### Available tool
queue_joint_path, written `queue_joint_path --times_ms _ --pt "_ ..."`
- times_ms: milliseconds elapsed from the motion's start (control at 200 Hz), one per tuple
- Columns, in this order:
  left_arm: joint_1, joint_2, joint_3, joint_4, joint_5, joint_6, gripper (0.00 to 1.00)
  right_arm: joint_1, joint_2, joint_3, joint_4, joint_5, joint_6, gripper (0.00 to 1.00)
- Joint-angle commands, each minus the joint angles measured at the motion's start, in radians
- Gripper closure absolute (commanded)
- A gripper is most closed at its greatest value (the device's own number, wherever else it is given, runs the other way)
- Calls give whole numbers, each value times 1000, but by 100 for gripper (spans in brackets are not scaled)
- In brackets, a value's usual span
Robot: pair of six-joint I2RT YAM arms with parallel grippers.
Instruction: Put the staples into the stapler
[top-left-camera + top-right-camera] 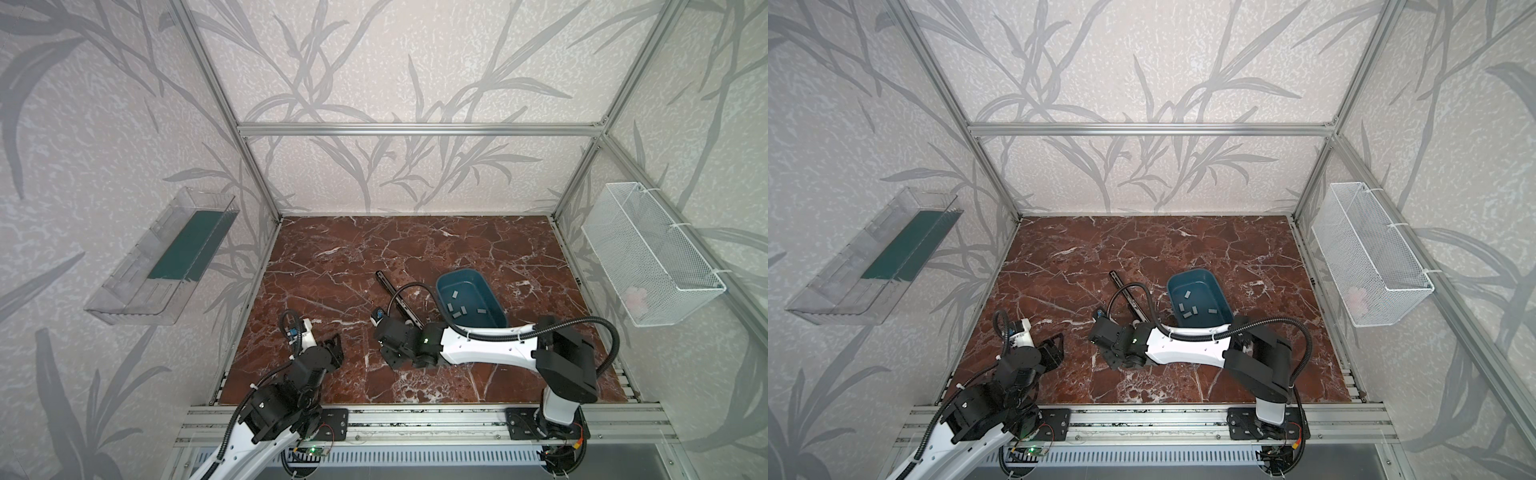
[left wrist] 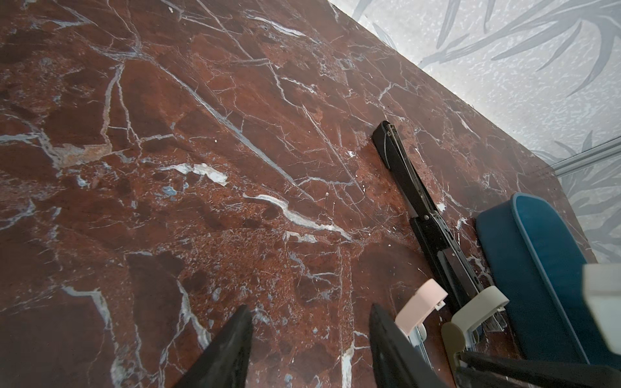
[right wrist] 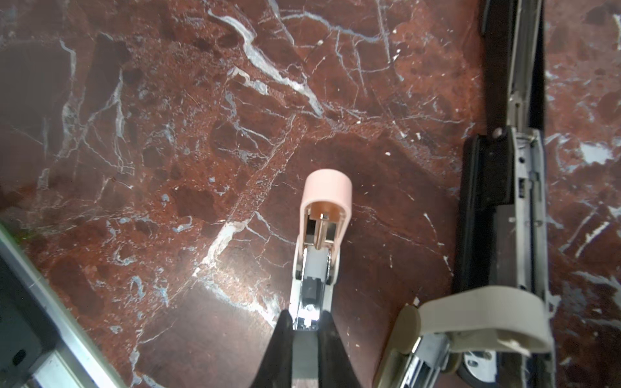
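Marble tabletop (image 1: 332,257), leafy wallpaper (image 1: 374,83), staples (image 1: 454,294) in tray (image 1: 473,289)

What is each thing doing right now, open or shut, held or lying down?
Right claw: shut on staple strip.
Pink stapler: flipped open.
Left claw: open, empty.
Black stapler: unfolded flat.
Beige stapler: lid up.
Other staples: loose in blue tray.

Right hand (image 3: 306,319) clamps staple strip over open pink stapler (image 3: 326,188); beige stapler (image 3: 484,309), black stapler (image 3: 484,181) beside.
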State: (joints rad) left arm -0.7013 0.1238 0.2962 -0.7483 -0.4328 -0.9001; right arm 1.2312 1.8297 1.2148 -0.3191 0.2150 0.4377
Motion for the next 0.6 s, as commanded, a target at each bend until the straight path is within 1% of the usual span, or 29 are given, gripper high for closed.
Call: queue_joint_path --times_ms 0,595 --pt "-1 -3 -6 -14 -10 13 43 1 18 36 -8 -6 -20 86" --pt "-2 -2 -6 -13 -3 15 43 1 86 78 -46 26 -24 86"
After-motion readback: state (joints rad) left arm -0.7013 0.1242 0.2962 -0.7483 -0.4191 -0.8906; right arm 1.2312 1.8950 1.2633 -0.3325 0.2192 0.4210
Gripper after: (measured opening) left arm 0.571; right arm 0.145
